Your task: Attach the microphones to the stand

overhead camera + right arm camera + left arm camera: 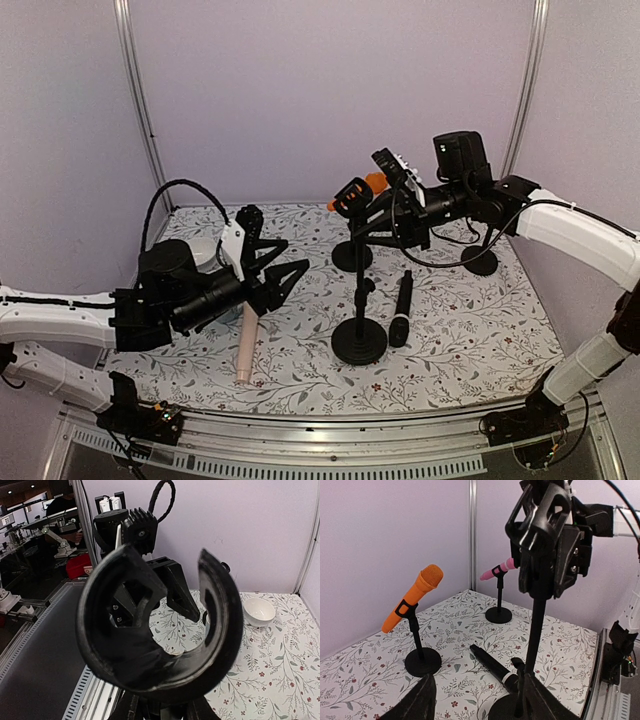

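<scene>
The orange microphone [372,184] sits clipped in a back stand [352,256]; it also shows in the left wrist view [413,596]. The pink microphone [496,572] is clipped in the far stand. The black microphone [401,310] lies on the mat beside the front stand's base [358,343]. The beige microphone [245,345] lies on the mat under my left arm. My right gripper [400,215] is shut on the front stand just below its empty C-shaped clip [160,630]. My left gripper [283,268] is open and empty, facing that stand from the left.
A white bowl [259,611] stands at the back left of the floral mat [470,340]. The far stand's base [480,262] sits under my right arm. Purple walls enclose the back and sides; a metal rail [330,455] runs along the front.
</scene>
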